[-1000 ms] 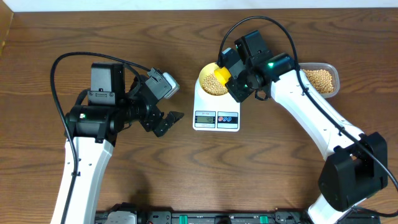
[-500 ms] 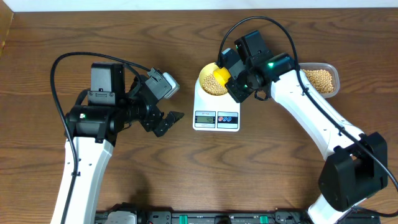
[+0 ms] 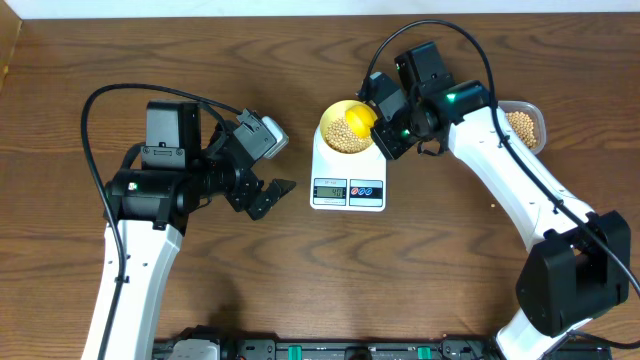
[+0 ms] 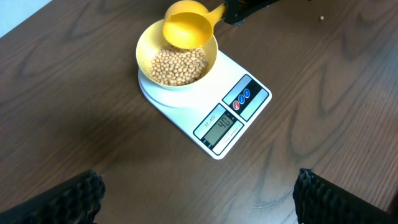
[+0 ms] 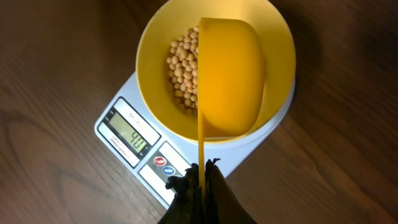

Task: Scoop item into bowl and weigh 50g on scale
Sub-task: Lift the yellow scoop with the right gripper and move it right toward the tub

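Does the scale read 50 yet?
No, the display on the scale reads 40 while the right gripper holds the scoop over the bowl.

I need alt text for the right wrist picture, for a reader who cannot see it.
The right hand holds a yellow scoop by its handle over a yellow bowl partly filled with tan beans. The bowl stands on a white scale on a dark wooden table; the display seems to read 40.
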